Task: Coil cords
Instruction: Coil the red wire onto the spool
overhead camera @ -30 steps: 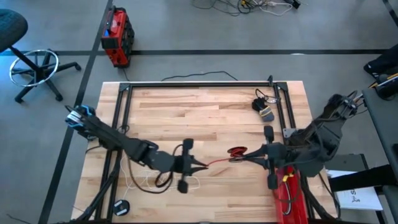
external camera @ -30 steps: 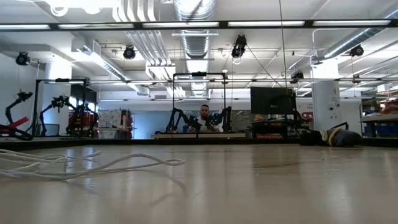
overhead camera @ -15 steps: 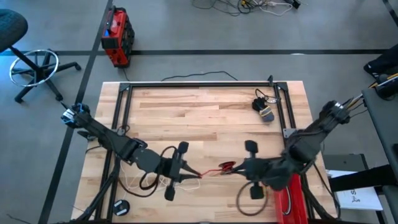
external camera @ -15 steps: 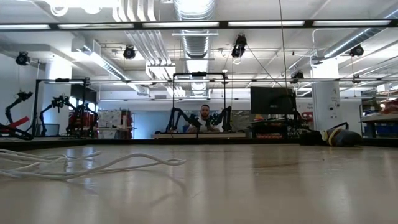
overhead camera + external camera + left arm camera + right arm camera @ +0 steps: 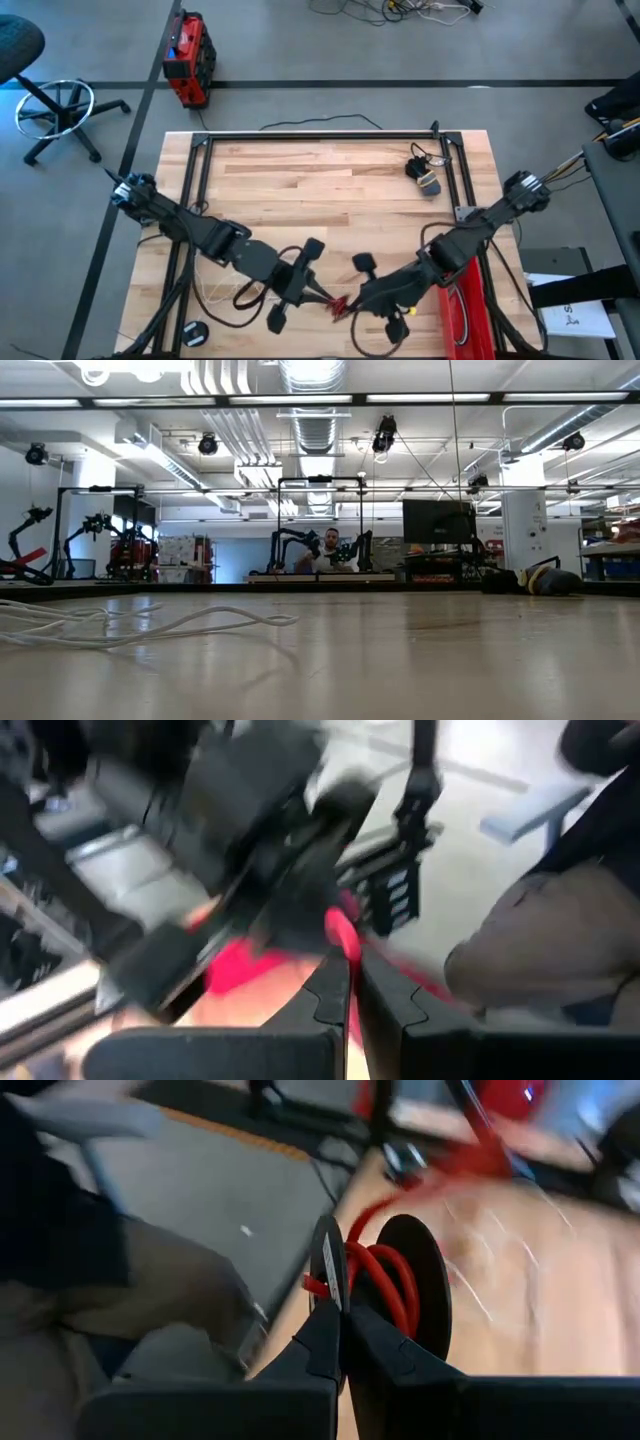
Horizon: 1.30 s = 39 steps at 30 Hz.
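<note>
High view: both claws, left (image 5: 322, 296) and right (image 5: 347, 300), clamped on red cord (image 5: 336, 305) between them.

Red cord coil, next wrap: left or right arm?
Probably right. The right gripper is shut on the red cord coil, so it can keep winding; the left gripper pinches the same cord's other part, near the front edge in the high view.

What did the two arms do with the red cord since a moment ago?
Both pincers, left and right, carried the red cord toward the table's near edge, closing together. Both still grip it. The white cord and the black bundle stayed put.
</note>
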Each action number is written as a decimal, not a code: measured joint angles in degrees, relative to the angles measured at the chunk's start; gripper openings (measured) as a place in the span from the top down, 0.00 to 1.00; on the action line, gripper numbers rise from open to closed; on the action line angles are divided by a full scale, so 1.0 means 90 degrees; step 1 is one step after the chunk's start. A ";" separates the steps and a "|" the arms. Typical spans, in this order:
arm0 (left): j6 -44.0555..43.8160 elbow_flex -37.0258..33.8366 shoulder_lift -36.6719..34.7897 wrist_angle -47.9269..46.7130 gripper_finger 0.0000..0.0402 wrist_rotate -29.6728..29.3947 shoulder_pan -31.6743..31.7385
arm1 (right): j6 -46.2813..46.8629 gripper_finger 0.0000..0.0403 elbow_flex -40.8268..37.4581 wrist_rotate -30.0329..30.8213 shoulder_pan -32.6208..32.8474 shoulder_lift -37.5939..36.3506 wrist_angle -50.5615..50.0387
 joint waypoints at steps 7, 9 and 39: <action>-0.0091 0.0117 0.0119 -0.0539 1.00 -0.0015 0.0306 | -0.0857 1.00 0.0031 -0.0695 0.0015 -0.0012 0.1133; -0.0124 0.0079 0.0113 -0.0541 1.00 -0.0013 0.0353 | -0.1047 1.00 0.0031 -0.0838 0.0030 -0.0017 0.1372; -0.1118 -0.1603 0.0101 0.1441 0.97 0.0954 0.0336 | -0.1685 1.00 0.0034 0.0987 0.0136 -0.0740 0.0734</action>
